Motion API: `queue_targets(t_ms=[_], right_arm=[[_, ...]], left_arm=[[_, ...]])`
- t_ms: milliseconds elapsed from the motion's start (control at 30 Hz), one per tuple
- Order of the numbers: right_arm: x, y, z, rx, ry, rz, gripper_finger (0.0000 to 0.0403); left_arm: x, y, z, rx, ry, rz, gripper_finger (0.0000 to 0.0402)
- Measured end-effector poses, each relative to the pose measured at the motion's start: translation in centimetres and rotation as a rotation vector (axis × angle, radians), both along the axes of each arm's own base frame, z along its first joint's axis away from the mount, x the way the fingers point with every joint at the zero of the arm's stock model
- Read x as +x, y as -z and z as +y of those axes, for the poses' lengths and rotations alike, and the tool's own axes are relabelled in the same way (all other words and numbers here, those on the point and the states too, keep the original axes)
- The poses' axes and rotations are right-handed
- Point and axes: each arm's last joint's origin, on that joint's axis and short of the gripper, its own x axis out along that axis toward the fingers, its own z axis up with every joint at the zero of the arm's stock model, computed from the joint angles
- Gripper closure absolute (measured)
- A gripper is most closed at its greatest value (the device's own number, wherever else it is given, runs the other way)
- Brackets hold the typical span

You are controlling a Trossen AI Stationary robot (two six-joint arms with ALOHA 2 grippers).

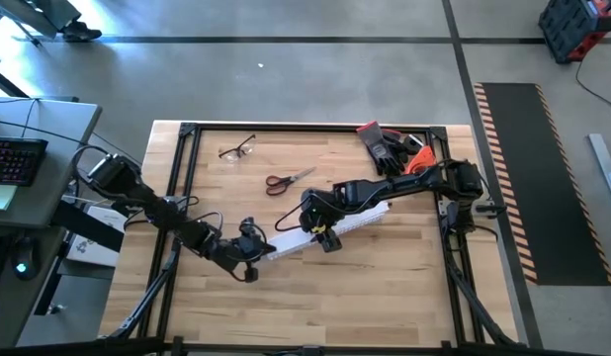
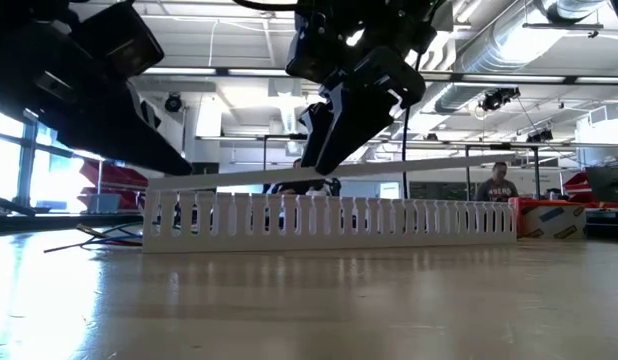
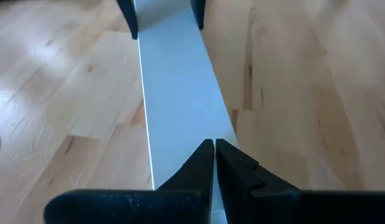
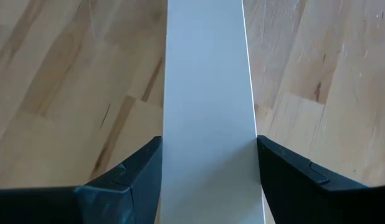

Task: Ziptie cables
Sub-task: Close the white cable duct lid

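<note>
From my remote station I note both arms meeting near the middle of the high view, over the wooden table (image 1: 385, 287). The left gripper (image 3: 214, 152) sits left of centre with its jaws closed empty on top of one end of the flat white cover strip (image 3: 177, 93), the tips meeting over the strip's face. The right gripper (image 4: 208, 165) is at centre frame, its fingers (image 4: 133, 174) set part-way apart and pressing the strip's two long edges, so it holds the strip across its width. In the low view the strip slants above the white slotted duct (image 2: 329, 218), its right end higher, which stands on the table across the middle of that frame; whether strip and duct touch I cannot tell. Red-handled scissors (image 1: 289, 180) lie above centre, a pair of glasses (image 1: 237, 149) to their upper left, and dark gloves (image 1: 385, 146) with an orange item at the table's upper right. I cannot make out the cables or the ziptie in any view. A person (image 2: 500, 183) stands in the room behind, right of centre in the low view.
</note>
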Motion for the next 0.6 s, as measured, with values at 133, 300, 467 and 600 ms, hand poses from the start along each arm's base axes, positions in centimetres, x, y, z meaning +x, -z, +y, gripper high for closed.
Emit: queue_targets(t_ms=[133,300,467,600], right_arm=[[-0.01,0.0,0.0,0.0,-0.001,0.001,0.0198],[0.14,-0.11,0.04,0.006,-0.004,-0.017,0.0286],[0.22,-0.15,0.03,0.001,-0.001,-0.027,0.0318],[0.23,-0.14,-0.08,-0.032,0.014,-0.029,0.0332]], left_arm=[[0.1,0.32,-0.01,-0.012,-0.003,0.01,0.0402],[0.05,0.45,0.0,-0.014,0.002,0.022,0.0402],[0.04,0.46,0.01,-0.012,0.0,0.023,0.0402],[0.05,0.44,0.0,-0.013,0.0,0.021,0.0402]])
